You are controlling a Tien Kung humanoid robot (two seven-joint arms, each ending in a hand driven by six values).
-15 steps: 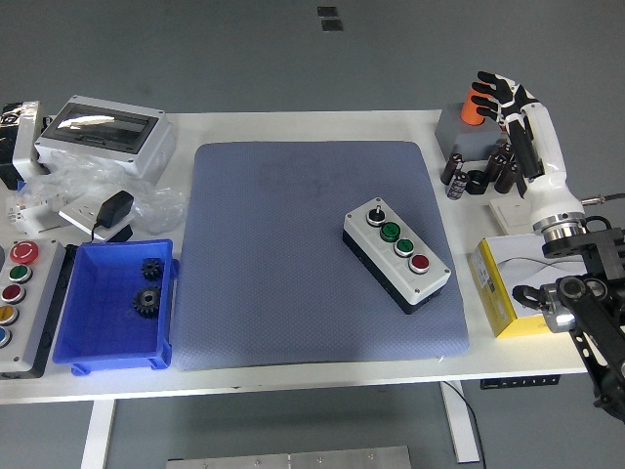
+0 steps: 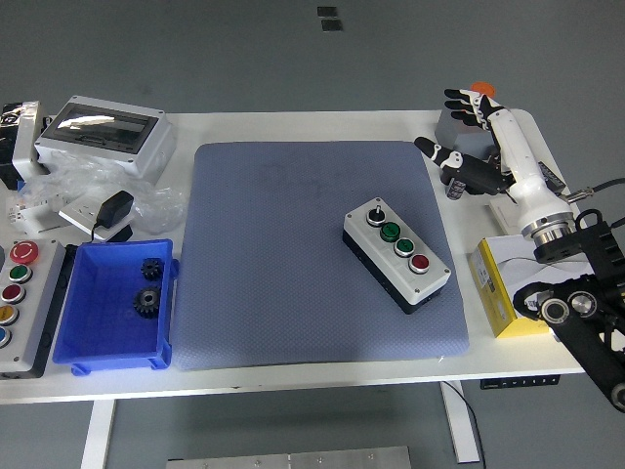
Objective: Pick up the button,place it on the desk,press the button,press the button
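Our right hand [image 2: 476,137] swung left toward button box [image 2: 396,253] on mat [image 2: 293,244]; fingers [image 2: 457,105] spread, empty. Pressing comes next.

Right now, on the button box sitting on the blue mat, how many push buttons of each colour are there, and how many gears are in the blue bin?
Green push buttons on the button box: 2
Red push buttons: 1
Black gears in the blue bin: 2
Total: 5

Bright, even, sharp — glare on the clear-lidded box [image 2: 90,121].
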